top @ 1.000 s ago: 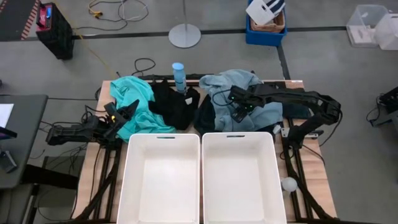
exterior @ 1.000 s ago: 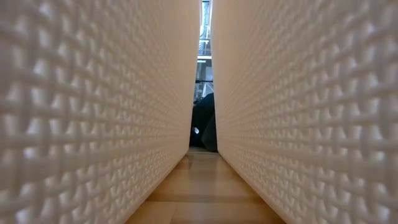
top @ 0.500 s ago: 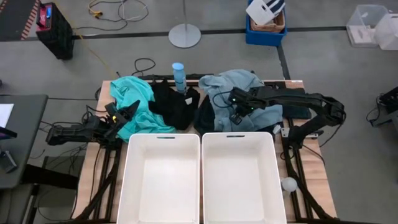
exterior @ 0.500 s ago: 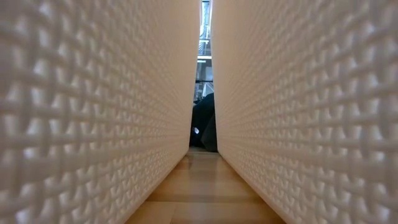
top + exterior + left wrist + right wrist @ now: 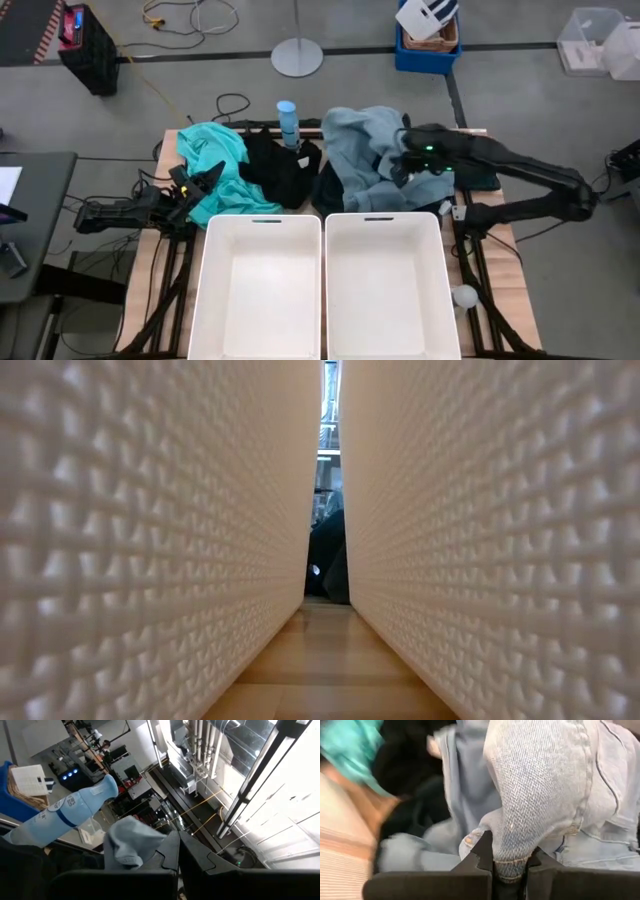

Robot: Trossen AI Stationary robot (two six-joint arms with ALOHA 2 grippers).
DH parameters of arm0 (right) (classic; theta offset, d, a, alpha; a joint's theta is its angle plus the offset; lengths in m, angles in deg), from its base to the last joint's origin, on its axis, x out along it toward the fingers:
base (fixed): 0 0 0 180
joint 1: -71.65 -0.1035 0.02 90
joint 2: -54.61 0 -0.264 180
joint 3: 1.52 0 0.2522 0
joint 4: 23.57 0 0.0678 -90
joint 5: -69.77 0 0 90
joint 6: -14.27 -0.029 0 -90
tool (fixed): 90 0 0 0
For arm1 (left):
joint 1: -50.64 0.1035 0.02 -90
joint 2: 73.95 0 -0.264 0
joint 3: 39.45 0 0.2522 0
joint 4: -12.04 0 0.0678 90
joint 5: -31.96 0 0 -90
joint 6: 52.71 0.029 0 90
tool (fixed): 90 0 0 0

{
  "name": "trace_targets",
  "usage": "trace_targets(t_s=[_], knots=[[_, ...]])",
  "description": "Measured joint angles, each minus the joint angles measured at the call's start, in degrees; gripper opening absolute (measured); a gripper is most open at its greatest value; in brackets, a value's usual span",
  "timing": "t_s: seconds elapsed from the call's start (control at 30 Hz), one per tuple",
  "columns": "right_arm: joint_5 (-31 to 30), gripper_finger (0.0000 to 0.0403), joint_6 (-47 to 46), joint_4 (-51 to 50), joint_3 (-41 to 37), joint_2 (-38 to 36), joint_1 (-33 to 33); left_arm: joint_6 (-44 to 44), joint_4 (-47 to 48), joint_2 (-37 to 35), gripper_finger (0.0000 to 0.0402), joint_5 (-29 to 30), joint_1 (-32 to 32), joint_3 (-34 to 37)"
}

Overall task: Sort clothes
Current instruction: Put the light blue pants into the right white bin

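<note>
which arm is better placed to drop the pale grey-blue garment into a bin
Right. The right gripper is shut on the pale grey-blue fabric garment, just behind the right white plastic bin. The left gripper rests shut beside the turquoise garment.

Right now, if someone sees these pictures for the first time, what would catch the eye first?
The right gripper is shut on the pale grey-blue garment, lifting a fold at the table's far side. In front stand two empty white bins, and a turquoise garment lies at the far left beside the left gripper.
</note>
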Motion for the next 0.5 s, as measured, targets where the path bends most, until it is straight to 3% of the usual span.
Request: trace_targets(t_s=[0.27, 0.5], knots=[[2.99, 0.004, -2.64, 9.32, 1.84, -10.94, -0.06, 0.0, 0.02, 0.0, 0.0, 0.03, 0.02, 0.0], [3.27, 0.004, 0.87, 12.56, 11.48, -12.19, -2.19, -3.16, 0.02, 0.0, 0.0, 0.04, 0.0, 0.0]])
